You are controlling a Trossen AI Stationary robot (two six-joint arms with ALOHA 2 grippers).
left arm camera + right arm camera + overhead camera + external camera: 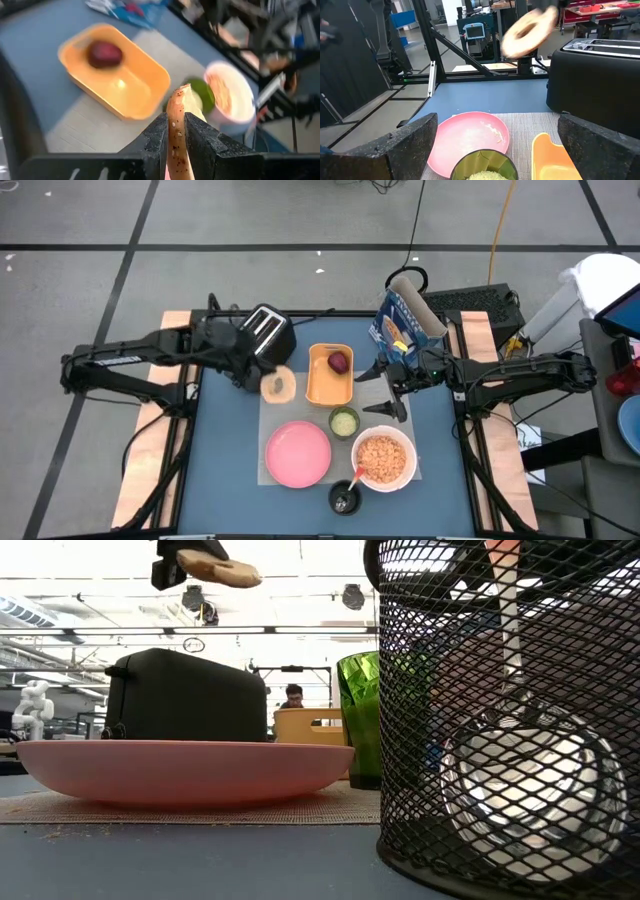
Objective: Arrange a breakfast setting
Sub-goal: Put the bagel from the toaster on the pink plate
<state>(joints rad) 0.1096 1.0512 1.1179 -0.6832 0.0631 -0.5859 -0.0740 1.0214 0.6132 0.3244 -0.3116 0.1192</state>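
Because the left gripper (175, 131) pinches the pale round bagel half only by its edge, high up and not yet over the round pink plate (297, 453), it could slip free and miss, while the right gripper (385, 390) waits wide open.

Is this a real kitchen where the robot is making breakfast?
Probably not: it looks like a lab or workshop. The toaster and pink plate sit on a metal-framed table, cables run across the floor, and a person sits among workbenches behind.
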